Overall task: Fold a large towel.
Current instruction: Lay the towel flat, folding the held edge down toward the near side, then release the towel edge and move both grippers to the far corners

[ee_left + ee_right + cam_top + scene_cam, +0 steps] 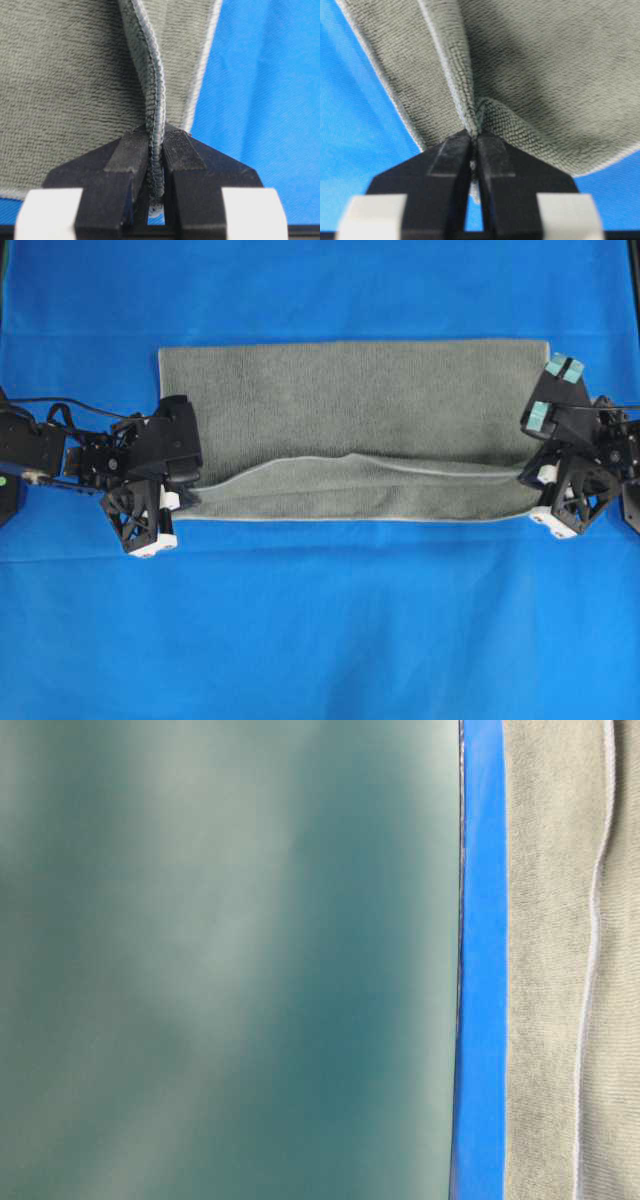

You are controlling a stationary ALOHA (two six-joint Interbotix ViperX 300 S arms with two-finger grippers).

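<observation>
Grey-green terry microfibre towel (380,400) lying flat and long across the bright blue smooth sheet (320,620) covering the table, being doubled: pale stitched hem (400,468) of the upper layer running in a wavy line lengthwise, just short of the near edge.

Left claw (156,150) clenching the hemmed edge at the towel's near-left corner (190,498); left wrist view showing the rolled hem (155,90) pinched tight between both black fingers (127,160).

Right claw (474,142) gripping the matching near-right corner (525,480); right wrist view showing the cloth bunching into a small pucker (480,112) at the fingertips, jaws looking closed on it.

Holding both ends of the same edge, probably to keep that layer taut and square while carrying it over. Wavy sag in the middle suggesting too little tension between the two claws.

Table-level view mostly blurred dark teal; only a strip of blue sheet and towel with hem visible at right, nothing useful on the claws.

Judging: one lengthwise fold still being laid, further fold pending.
</observation>
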